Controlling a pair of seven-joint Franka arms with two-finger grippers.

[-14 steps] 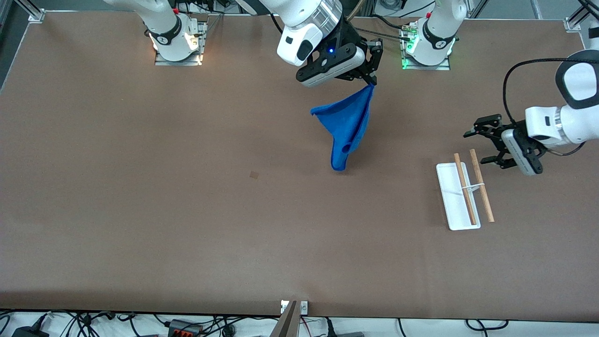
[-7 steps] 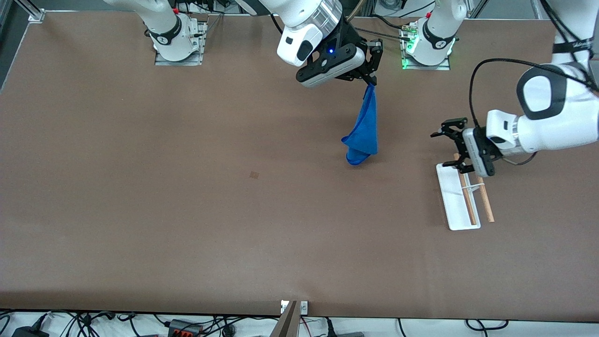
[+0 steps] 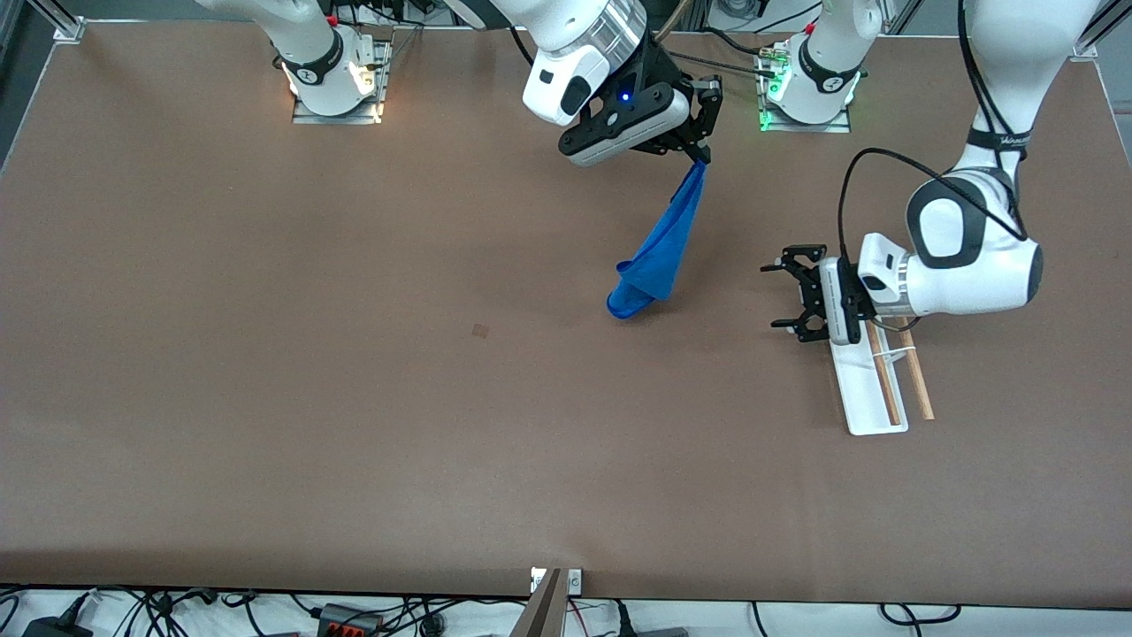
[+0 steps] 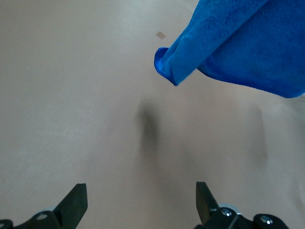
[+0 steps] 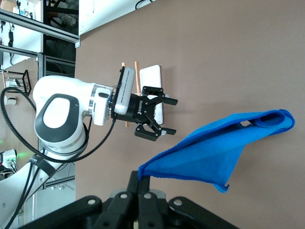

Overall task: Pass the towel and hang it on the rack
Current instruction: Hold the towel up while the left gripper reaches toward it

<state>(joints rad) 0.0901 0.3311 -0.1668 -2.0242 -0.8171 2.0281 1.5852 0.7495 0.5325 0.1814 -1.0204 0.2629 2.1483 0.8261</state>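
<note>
I have the towel (image 3: 659, 252) up in the air, pinched by one corner in the right claw (image 3: 703, 159), whose fingers are pressed together on the cloth. It hangs in a loose blue fold over the bare table (image 3: 265, 398), well apart from the rack (image 3: 871, 380) and toward the right arm's end of the table from it. The pickup is done, as I read it.

The left claw (image 3: 783, 298) is spread wide, holding nothing. It hovers over the table just beside the rack's end that lies farther from the front camera, fingers pointing at the hanging towel. In the left wrist view the towel's lower fold (image 4: 200, 57) sits ahead of the open fingers (image 4: 202, 198), with a clear gap between.

So I judge the handover is only starting: the left claw must close the gap, pinch the cloth, and the right claw let go. Draping it over the rack's two wooden rods (image 3: 915, 385) is not yet begun.
</note>
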